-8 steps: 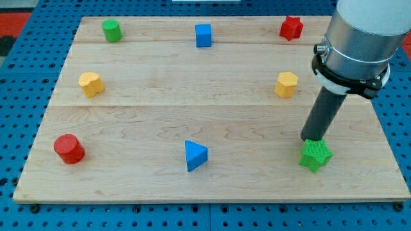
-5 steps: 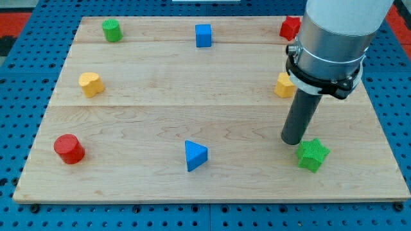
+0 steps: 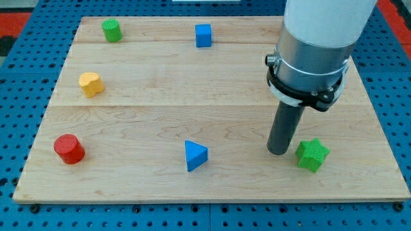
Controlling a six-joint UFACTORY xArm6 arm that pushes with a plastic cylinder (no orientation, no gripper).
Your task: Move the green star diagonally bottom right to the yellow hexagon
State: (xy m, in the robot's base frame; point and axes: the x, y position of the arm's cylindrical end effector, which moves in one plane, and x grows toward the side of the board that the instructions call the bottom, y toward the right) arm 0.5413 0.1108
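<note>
The green star [image 3: 313, 154] lies near the board's bottom right. My tip [image 3: 277, 153] rests on the board just to the view's left of the star, a small gap apart from it. The yellow hexagon is hidden behind the arm's grey body [image 3: 314, 45] in the upper right. The red star at the top right is hidden by the arm too.
A green cylinder [image 3: 112, 30] and a blue cube [image 3: 203, 35] stand along the top. A yellow heart-like block [image 3: 90, 84] is at the left, a red cylinder [image 3: 69, 149] at the bottom left, a blue triangle [image 3: 194, 155] at the bottom middle. The wooden board [image 3: 160, 109] lies on a blue pegboard.
My tip has slid from above the green star to its left side. The arm now covers the yellow hexagon and the red star. The green star has barely moved.
</note>
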